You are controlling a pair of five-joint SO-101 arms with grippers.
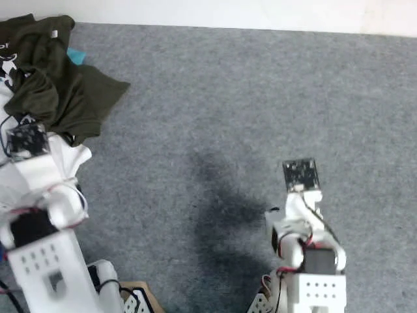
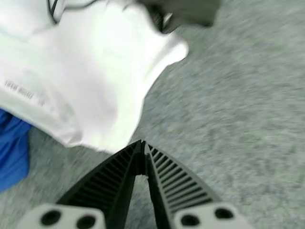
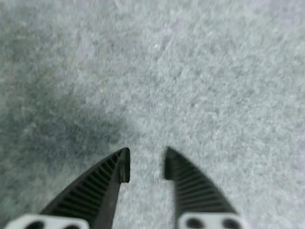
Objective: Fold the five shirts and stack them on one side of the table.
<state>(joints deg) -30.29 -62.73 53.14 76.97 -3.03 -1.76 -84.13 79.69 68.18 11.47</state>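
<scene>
Grey table [image 1: 260,85] has unfolded shirts [image 1: 58,85] heaped at its far-left corner as supply, left pincer [image 2: 143,144] together beside the white shirt [image 2: 95,71], right pincer [image 3: 145,163] apart over mid-table, probably waiting.

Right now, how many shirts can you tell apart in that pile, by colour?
Dark shirt: 1
White shirt: 1
Blue shirt: 1
Total: 3 told apart. The heap overlaps, so more may be hidden.

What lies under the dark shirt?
A white shirt sticks out from under the dark shirt, and a teal scrap peeks out at its edge. Whatever else lies beneath is covered.
</scene>
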